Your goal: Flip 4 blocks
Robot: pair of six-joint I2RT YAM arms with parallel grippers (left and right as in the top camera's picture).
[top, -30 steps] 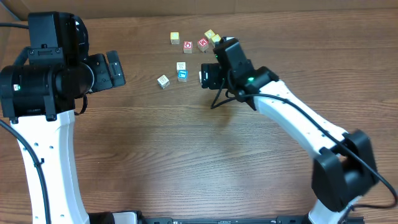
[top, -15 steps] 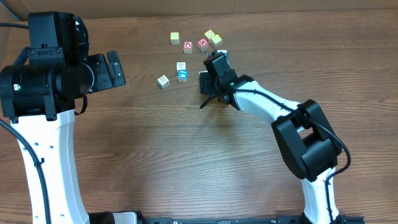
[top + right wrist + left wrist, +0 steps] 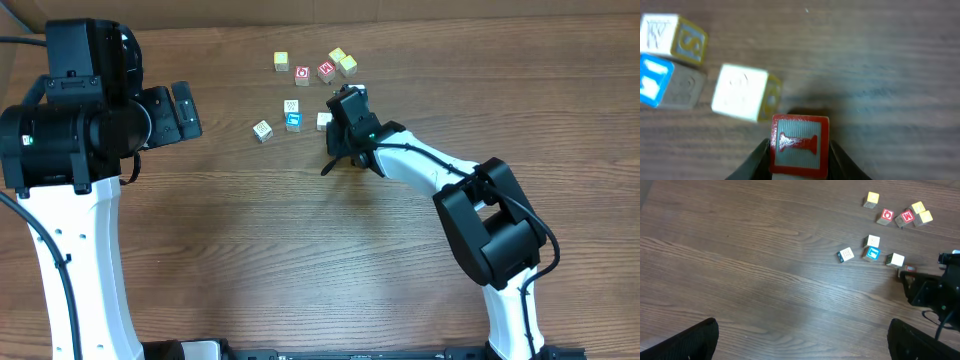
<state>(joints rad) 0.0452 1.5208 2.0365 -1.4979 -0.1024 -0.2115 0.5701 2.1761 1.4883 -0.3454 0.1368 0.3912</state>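
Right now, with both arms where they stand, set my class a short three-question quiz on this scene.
1. True or false: the left gripper is shut on a block.
2. The framed block between the fingers of the right gripper has a frame that is: A blue, B red, C yellow.
3. Fill in: the left-edge block in the right wrist view has a ____ face.
Key: 1 false, it stands wide open and empty; 2 B; 3 blue.
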